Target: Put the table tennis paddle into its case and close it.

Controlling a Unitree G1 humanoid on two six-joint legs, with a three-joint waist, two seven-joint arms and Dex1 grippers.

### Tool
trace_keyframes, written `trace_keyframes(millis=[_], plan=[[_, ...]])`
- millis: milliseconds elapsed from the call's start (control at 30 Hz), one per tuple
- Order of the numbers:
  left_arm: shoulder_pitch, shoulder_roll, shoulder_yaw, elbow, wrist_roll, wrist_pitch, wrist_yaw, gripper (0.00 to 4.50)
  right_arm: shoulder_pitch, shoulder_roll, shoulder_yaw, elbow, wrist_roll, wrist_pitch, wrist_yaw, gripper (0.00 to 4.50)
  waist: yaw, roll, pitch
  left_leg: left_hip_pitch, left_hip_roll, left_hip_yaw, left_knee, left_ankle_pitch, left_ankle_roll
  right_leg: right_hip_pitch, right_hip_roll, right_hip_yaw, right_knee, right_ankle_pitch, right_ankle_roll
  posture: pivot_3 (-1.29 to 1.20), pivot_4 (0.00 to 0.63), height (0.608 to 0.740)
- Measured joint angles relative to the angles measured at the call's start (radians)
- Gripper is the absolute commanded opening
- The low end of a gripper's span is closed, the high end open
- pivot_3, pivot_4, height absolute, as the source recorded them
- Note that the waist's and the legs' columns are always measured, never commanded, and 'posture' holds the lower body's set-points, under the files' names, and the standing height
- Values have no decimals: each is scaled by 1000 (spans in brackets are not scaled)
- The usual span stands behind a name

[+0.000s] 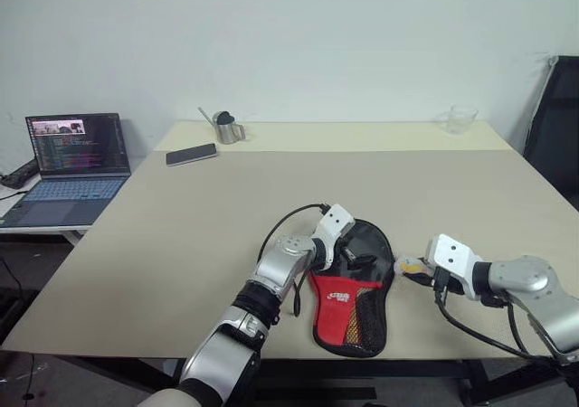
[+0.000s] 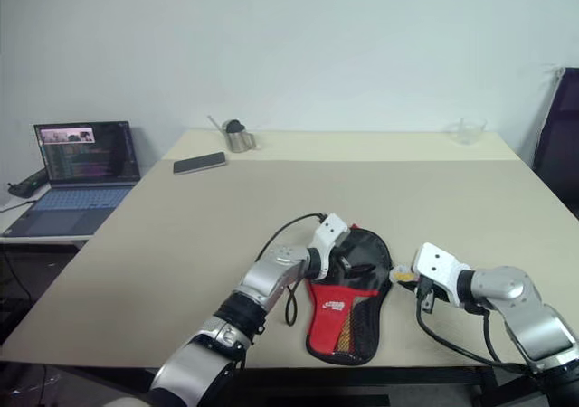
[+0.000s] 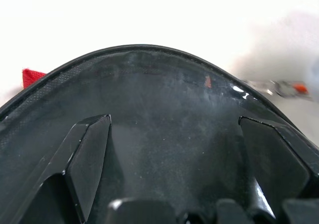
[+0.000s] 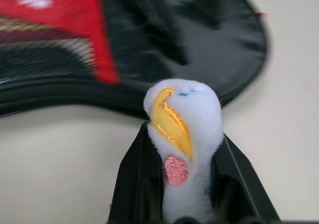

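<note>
One case [image 1: 351, 289], black with red panel and mesh pocket, lies flat near the table's [image 1: 181, 244] front edge. The left gripper [image 1: 348, 247], fingers spread wide, rests on its black rounded end. The right gripper [image 1: 418, 268], just beside the case, is closed on a small white plush charm [image 4: 183, 134] with yellow and pink embroidery. The paddle cannot be made out.

Left arm reaches forward and inward, wrist angled down; left gripper [image 1: 355, 255] has its fingers [image 3: 89, 159] spread wide, tips pressed flat on the case [image 1: 357, 289]. Right arm bent, forearm pointing inward; right gripper [image 1: 418, 268] clamped on a plush charm [image 4: 182, 139] beside the case.
</note>
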Motion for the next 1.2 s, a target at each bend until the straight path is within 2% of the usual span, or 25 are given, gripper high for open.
trace_keyframes(millis=[200, 367, 533, 800, 867, 1067, 1133, 1200], plan=[[2, -16, -5, 2, 8, -1, 2, 4500, 97, -30, -11, -80, 10, -26, 53, 530, 13, -1, 0, -1, 0, 0, 0, 0, -1, 0, -2, 0, -1, -1, 1, 0, 150, 740], [12, -21, -18, 1, 16, -1, 3, 4500, 212, -76, -54, -187, 83, -32, 105, 527, 24, -2, -3, -2, -1, -3, 0, -2, -1, 1, -3, -2, -3, -3, 3, 0, 150, 740], [10, -38, -33, 2, 31, -1, 10, 4500, 325, -95, -59, -273, 110, -70, 122, 524, 43, 1, -9, -5, -1, -4, 0, -4, -1, 2, -4, -5, -12, -3, 4, 0, 150, 740], [-17, -58, -39, 31, 52, -3, 17, 4500, 294, -67, 33, -275, 20, -80, 107, 515, 51, -1, -15, -7, -5, -5, 0, -9, 1, 2, -8, -6, -14, -4, 5, 0, 150, 740], [-19, -58, -38, 39, 52, -7, 21, 4500, 288, -65, 38, -274, 21, -78, 107, 515, 50, -1, -17, -7, -5, -4, 0, -9, 1, 2, -8, -5, -14, -6, 9, 0, 150, 740], [-17, -50, -27, 46, 51, -23, 3, 4500, 240, -58, 47, -274, 31, -18, 108, 515, 44, 0, -20, -6, -4, -4, 0, -9, 1, 2, -8, -5, -13, -6, 9, 0, 150, 740], [-11, -32, -18, 31, 44, -23, -24, 4500, 201, -56, 56, -262, 35, 17, 118, 1254, 40, 0, -20, -7, -4, -4, 0, -9, 1, 2, -8, -5, -13, -6, 9, 0, 150, 740], [-2, -11, -4, 10, 31, -18, -49, 4500, 157, -56, 61, -231, 39, 54, 130, 1807, 32, 1, -20, -7, -4, -4, 0, -9, 1, 1, -8, -5, -13, -6, 8, 0, 150, 740]])
